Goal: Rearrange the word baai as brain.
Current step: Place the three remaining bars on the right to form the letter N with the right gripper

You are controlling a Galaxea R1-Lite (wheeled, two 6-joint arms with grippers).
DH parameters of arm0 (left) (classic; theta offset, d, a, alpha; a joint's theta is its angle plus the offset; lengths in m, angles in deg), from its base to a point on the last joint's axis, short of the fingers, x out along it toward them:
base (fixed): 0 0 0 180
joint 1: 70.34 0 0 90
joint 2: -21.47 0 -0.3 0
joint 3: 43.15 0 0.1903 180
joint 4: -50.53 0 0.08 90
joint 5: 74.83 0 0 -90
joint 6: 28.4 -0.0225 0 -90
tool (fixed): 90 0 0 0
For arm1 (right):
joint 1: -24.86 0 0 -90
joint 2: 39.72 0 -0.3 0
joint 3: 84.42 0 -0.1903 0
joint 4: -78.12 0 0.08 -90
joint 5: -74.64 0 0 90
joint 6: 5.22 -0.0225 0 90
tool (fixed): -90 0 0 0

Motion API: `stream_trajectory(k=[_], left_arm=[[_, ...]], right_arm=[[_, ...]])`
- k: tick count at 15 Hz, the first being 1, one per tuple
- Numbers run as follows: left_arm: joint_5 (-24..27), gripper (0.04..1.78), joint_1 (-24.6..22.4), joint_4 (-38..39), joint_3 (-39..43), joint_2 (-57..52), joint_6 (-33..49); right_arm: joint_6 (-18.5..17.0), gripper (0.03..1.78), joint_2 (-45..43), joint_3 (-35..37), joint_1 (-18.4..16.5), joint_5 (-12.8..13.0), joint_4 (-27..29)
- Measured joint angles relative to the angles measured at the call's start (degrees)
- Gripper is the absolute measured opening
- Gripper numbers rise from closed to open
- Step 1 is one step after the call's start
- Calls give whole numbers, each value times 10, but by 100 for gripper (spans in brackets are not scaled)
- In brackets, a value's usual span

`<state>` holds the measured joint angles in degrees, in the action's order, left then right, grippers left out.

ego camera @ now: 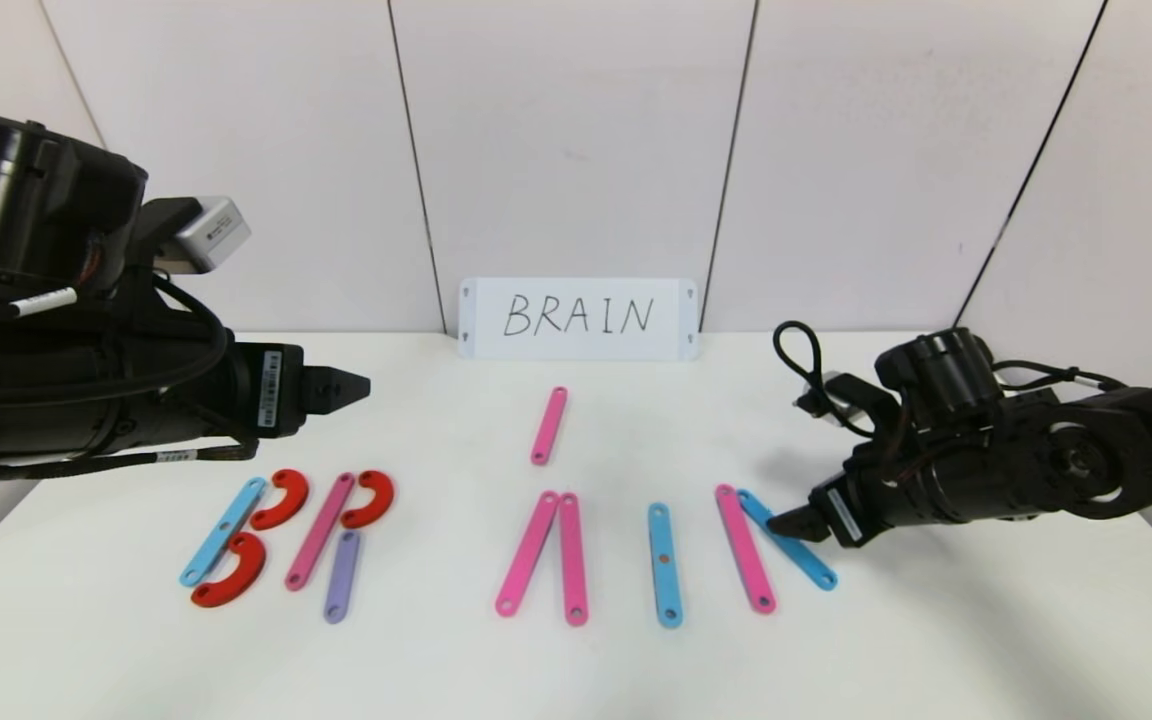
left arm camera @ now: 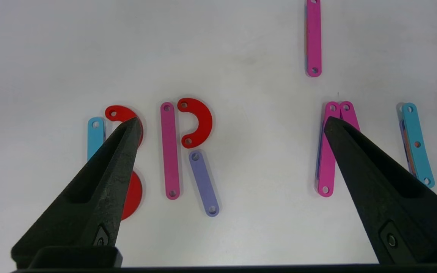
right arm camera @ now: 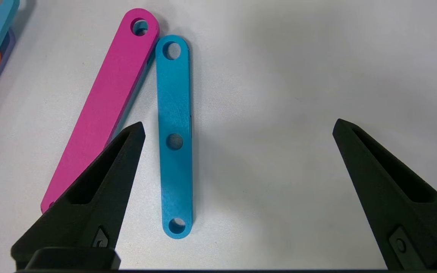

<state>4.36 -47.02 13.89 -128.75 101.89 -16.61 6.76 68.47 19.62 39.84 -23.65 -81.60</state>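
A: Hovering low at the right of the table, the right gripper (ego camera: 784,522) has its jaws spread wide and nothing between them. Its tips sit just over the light-blue strip (ego camera: 787,539), which lies flat on the white table (ego camera: 936,640).

B: And that strip, where does it lie?

A: It slants from its far end, just beside the far end of a pink strip (ego camera: 744,548), out toward the near right. The two make a partial N, the last letter of the row.

B: What stands to the left of them?

A: A single light-blue upright (ego camera: 665,565) for the I, then two pink strips (ego camera: 548,556) meeting at their far ends for an A without a crossbar. A spare pink strip (ego camera: 549,426) lies farther back, above the A.

B: And the far left?

A: An R of a pink strip (ego camera: 319,531), a red curve (ego camera: 372,498) and a purple leg (ego camera: 341,576); then a B of a light-blue strip (ego camera: 222,531) with two red curves (ego camera: 256,540).

B: The other arm?

A: The left gripper (ego camera: 351,388) hangs above the far left of the table, its jaws wide apart too, holding nothing. The white card (ego camera: 578,319) reading BRAIN leans on the back wall
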Motion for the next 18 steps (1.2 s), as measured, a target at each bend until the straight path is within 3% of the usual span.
stream_trajectory(k=[5,8,10,14,18], left_arm=[[0,169,1,0,0,0,0],[0,169,1,0,-1,-1,0],[0,169,1,0,-2,-4,0],[0,169,0,-1,-3,-14,0],[1,169,0,-3,-4,-23,-1]], right_arm=[[-13,173,-8,-40,9,-2,-14],[-23,173,18,-120,49,36,-17],[-76,173,50,-179,78,82,-18],[-241,173,118,-278,150,193,-7],[-309,173,147,-335,199,228,31]])
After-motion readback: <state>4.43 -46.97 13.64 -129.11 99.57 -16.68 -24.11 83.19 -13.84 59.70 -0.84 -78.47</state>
